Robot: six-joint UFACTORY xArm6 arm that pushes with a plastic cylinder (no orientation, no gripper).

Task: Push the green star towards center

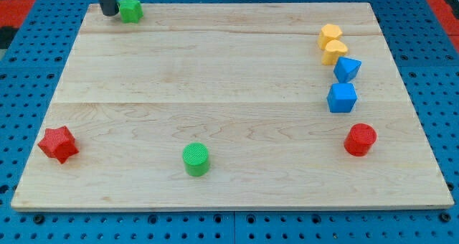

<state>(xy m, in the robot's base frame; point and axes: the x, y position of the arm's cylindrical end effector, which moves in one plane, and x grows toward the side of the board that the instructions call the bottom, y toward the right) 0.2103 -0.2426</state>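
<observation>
The green star (pixel 130 10) sits near the top left corner of the wooden board (pixel 229 79). My tip (pixel 109 13) is the lower end of the dark rod, standing just to the view's left of the green star, touching or nearly touching it. The board's centre lies well to the view's right and below both.
A green cylinder (pixel 196 159) stands at bottom centre-left. A red star (pixel 58 144) is at bottom left. A red cylinder (pixel 359 139) is at lower right. Two yellow blocks (pixel 331 43) and two blue blocks (pixel 343 84) line the right side.
</observation>
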